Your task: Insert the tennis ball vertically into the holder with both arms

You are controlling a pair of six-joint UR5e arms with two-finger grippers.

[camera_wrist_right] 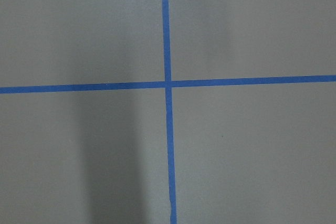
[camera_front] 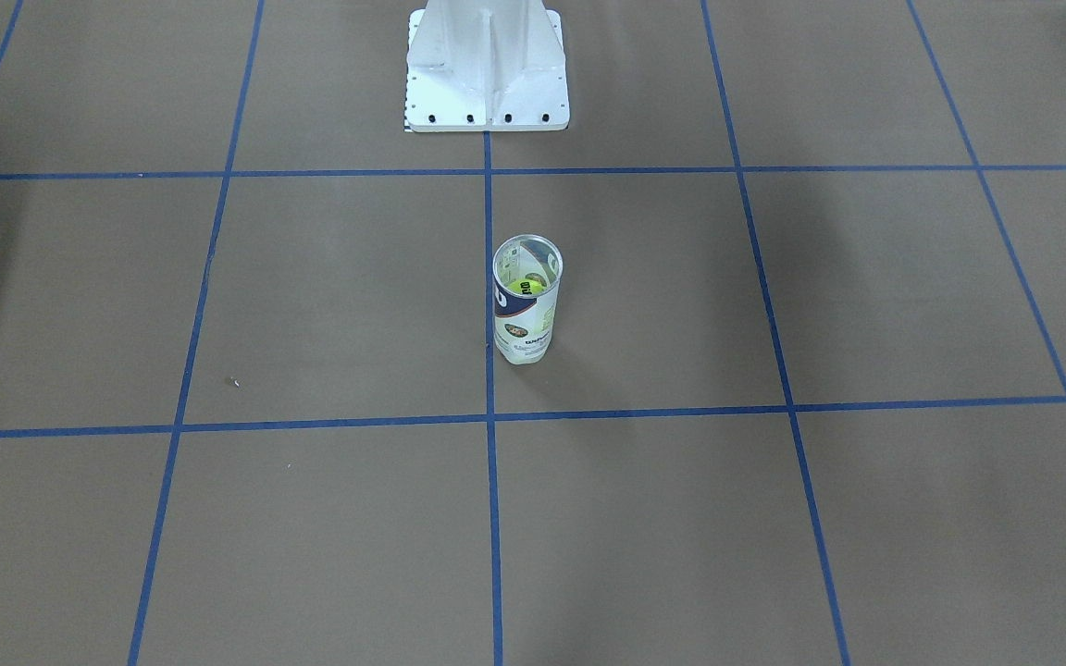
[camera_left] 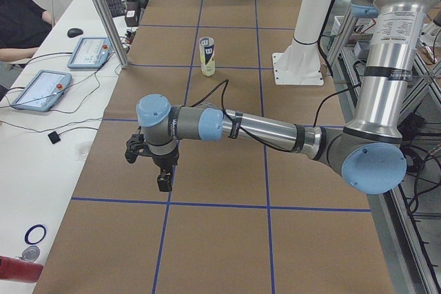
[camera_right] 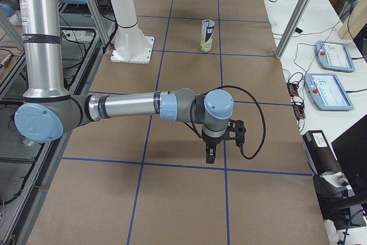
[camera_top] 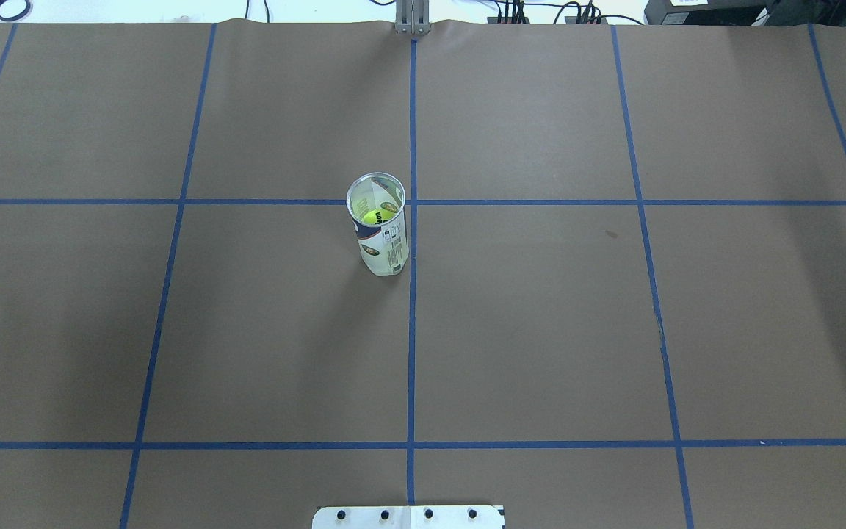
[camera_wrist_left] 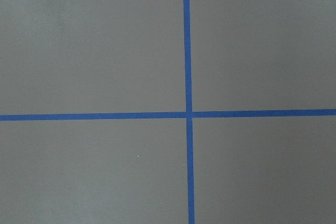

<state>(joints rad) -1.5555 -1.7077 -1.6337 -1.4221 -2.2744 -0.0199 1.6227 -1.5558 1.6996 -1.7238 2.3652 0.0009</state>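
Brown table: one holder, one ball inside; left fingers, right fingers: cannot tell.

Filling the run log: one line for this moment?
holder upright | tennis ball inside | left gripper, right gripper far off, state unclear

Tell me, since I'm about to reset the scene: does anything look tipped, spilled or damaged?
Nothing stands out. The holder stands upright near the middle of the table with a tennis ball inside; the left arm and right arm hang well away from it.

Left gripper, right gripper: jaws indiscernible.
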